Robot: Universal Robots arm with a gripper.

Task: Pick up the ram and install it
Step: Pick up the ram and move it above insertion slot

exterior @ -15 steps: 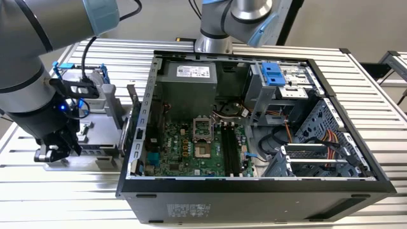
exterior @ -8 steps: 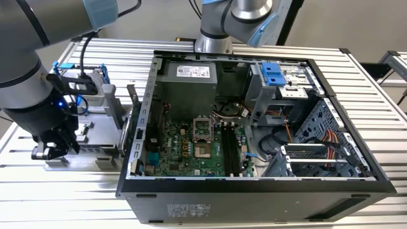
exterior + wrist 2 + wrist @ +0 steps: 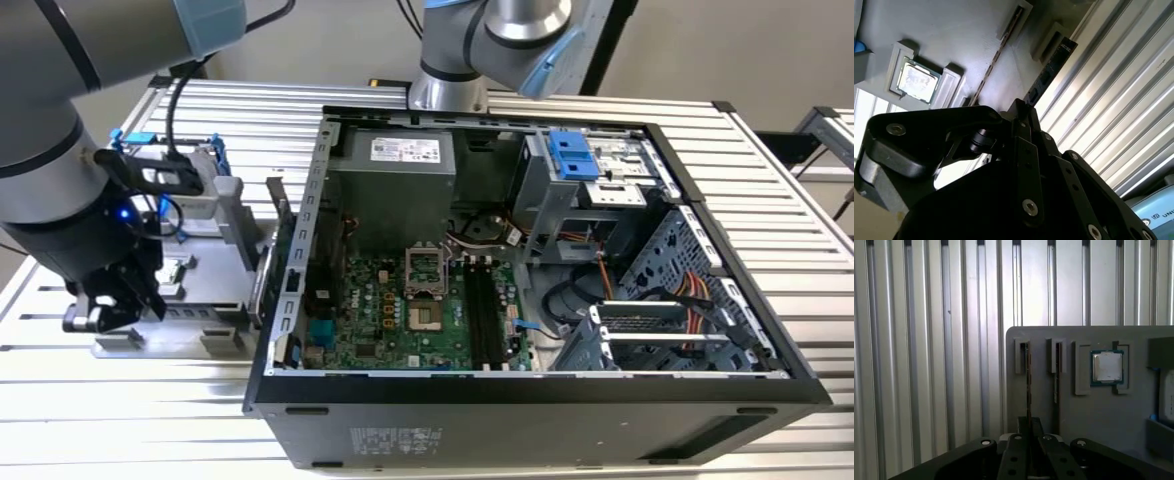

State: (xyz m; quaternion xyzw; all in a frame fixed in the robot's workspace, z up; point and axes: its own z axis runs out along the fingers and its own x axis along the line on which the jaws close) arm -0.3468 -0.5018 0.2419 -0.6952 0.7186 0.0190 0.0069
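Gripper (image 3: 1029, 427): clenched on ram (image 3: 1028, 385), which hangs edgewise above a parts tray (image 3: 1094, 415) slot. Step: pick-up, ram lifted. The ram is already clear of the tray.

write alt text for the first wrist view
The gripper is shut on the ram, which it holds on edge above a grey tray on a ribbed metal table. Beside it sit a second stick and a processor chip.

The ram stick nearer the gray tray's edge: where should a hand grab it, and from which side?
Pinch its two flat faces partway along the upper edge, coming straight down. The ram stick hangs on edge above the gray tray, its ends out of the holders. The hand grips it so.
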